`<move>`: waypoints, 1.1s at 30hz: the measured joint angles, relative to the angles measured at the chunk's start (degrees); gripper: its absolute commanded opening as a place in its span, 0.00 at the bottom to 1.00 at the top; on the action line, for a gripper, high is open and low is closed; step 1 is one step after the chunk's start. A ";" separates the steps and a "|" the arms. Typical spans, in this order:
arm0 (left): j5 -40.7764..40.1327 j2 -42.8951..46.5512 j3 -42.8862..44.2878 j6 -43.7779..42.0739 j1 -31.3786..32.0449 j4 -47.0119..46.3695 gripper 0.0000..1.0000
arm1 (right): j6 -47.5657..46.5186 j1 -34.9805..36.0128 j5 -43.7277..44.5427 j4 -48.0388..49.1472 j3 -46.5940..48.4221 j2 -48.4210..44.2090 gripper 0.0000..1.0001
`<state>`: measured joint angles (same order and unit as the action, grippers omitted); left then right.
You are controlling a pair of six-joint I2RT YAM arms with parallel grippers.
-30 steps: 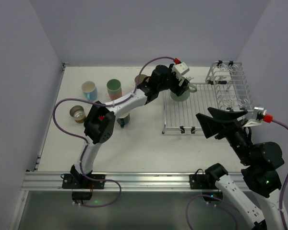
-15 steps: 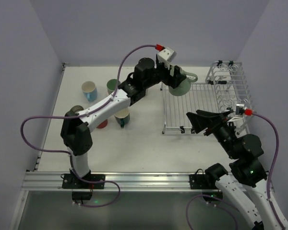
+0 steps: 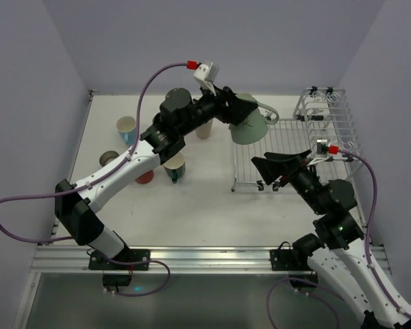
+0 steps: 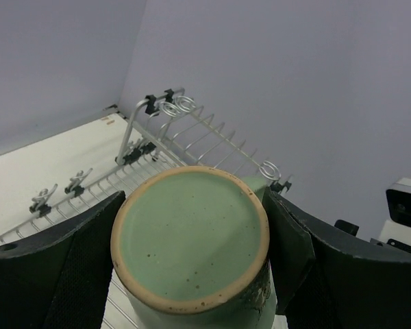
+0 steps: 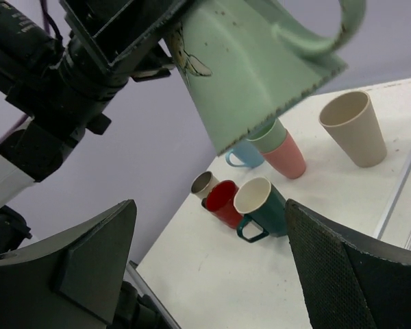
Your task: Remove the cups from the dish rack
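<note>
The sage-green ceramic mug (image 3: 250,127), seemingly the last, is gripped in the left claw (image 3: 235,113) over the silver wire dish rack's (image 3: 289,140) ten o'clock corner.

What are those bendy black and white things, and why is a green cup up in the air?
Those are robot arms, a left arm and a right arm, bolted to a table. One picture looks down from above. The other two come from little cameras on each arm's wrist. Each arm ends in a pincer with two fingers. The left pincer grips a green mug, tipped over, in the air near the wire rack. The right pincer is open and holds nothing. More cups stand on the table, like a teal mug, a red cup and a beige cup.
</note>
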<state>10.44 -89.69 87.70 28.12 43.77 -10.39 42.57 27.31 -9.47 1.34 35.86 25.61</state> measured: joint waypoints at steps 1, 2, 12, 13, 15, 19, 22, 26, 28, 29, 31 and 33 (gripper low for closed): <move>0.39 0.13 -0.57 1.09 0.00 -0.33 0.00 | 0.02 0.00 -0.68 1.29 0.00 0.76 0.92; 0.79 0.22 -1.20 2.05 0.00 -0.74 0.00 | 0.04 -0.04 -1.20 2.56 0.00 1.46 0.92; 2.84 2.21 -9.86 11.32 -0.02 -7.21 0.00 | 9.25 -0.37 -8.17 18.16 -2.36 10.80 0.93; 2.93 2.40 -10.88 12.15 -0.04 -8.63 0.00 | 10.23 -0.37 -8.52 19.63 -2.82 11.69 0.93; 3.13 2.51 -12.15 13.57 -0.04 -10.16 0.00 | 12.24 -0.37 -9.33 22.60 -3.87 13.62 0.93; 3.85 2.51 -13.05 15.80 -0.02 -12.02 0.00 | 14.29 -0.37 -9.53 26.88 -6.25 14.10 0.88; 4.61 2.58 -13.66 17.73 0.00 -14.60 0.00 | 14.29 -0.37 -9.53 29.77 -6.34 14.64 0.78; 5.20 3.21 -15.98 20.48 0.17 -17.38 0.00 | 13.92 -0.37 -9.60 34.16 -5.88 17.25 0.54; 4.92 4.13 -17.42 21.29 0.17 -18.08 0.00 | 13.79 -0.37 -9.51 35.56 -5.86 18.78 0.20; 4.72 4.92 -18.40 21.86 0.17 -18.38 0.07 | 13.55 -0.37 -9.55 35.69 -5.86 19.37 0.08; 2.38 6.69 -20.61 23.93 -0.26 -18.21 0.29 | 12.74 -0.42 -9.77 37.55 -5.40 19.76 0.00; 1.09 8.44 -21.94 24.94 -0.37 -17.53 0.76 | 12.20 0.04 -10.19 37.27 -4.72 19.61 0.00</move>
<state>11.53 -81.25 65.76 53.06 43.40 -27.92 54.76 27.35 -19.66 38.61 31.14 45.21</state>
